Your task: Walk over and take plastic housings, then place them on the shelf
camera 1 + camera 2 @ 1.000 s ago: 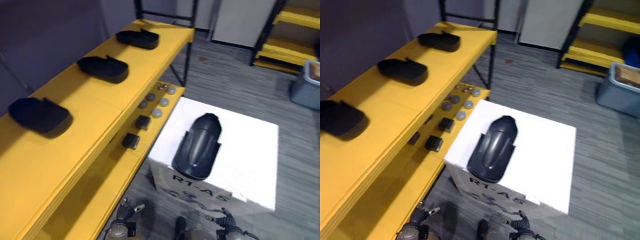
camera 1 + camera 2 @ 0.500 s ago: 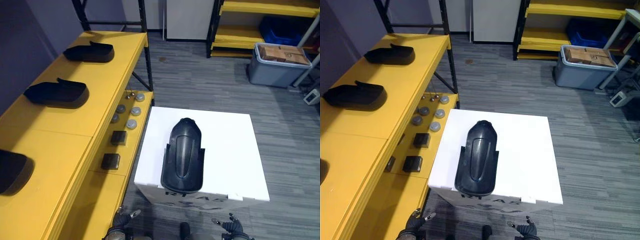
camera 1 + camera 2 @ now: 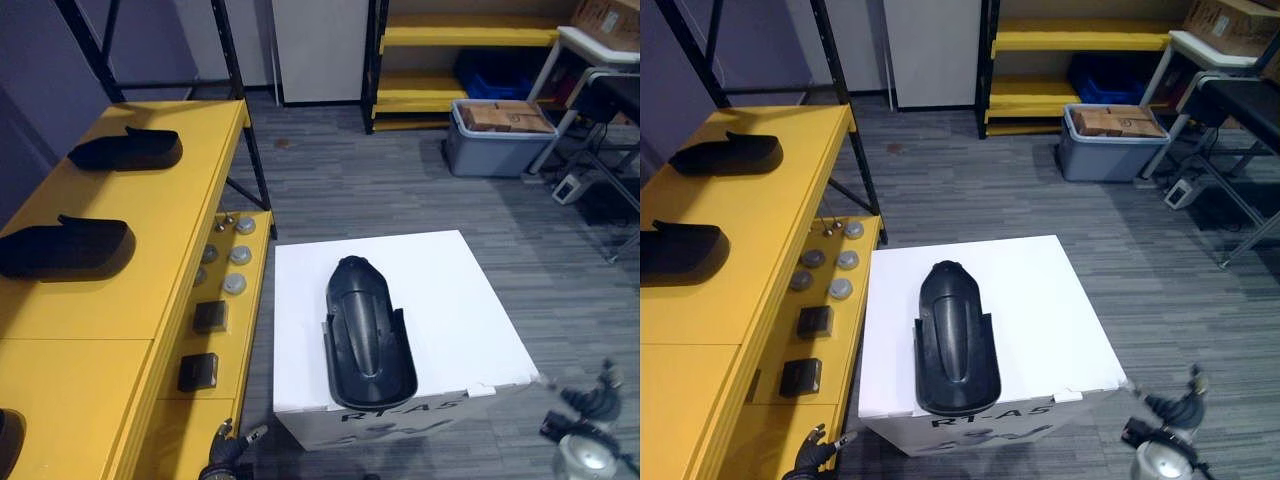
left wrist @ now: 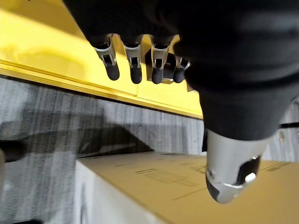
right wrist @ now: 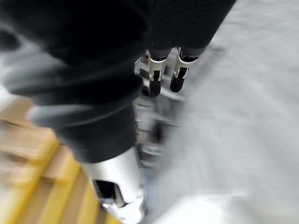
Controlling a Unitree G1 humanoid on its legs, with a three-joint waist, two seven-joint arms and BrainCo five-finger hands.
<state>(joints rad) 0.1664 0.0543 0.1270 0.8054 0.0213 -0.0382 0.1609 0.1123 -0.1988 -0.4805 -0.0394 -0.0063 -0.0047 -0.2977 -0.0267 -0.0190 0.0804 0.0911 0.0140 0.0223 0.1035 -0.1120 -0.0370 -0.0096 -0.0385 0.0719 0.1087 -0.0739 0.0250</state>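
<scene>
A black plastic housing [image 3: 365, 335] lies lengthwise on a white box [image 3: 450, 310] in front of me, untouched by either hand. Two more housings [image 3: 125, 148] [image 3: 65, 250] rest on the top board of the yellow shelf [image 3: 130, 300] to my left, and the edge of a third [image 3: 5, 460] shows at the near corner. My left hand [image 3: 230, 455] hangs low between shelf and box, its fingers [image 4: 135, 65] straight and holding nothing. My right hand [image 3: 1170, 410] hangs low to the right of the box, its fingers [image 5: 159, 74] relaxed and holding nothing.
The shelf's lower board carries grey round discs [image 3: 237, 255] and small black blocks [image 3: 210, 317]. A black upright post [image 3: 240, 120] stands at the shelf's far corner. Behind the box are a grey tote [image 3: 495, 150] with cartons and a yellow rack [image 3: 450, 35]. Metal frame legs stand at the right.
The camera has swung round, so the box now lies straight ahead and the far room shows. My right hand now hangs further out to the right. The housing has not moved on the box.
</scene>
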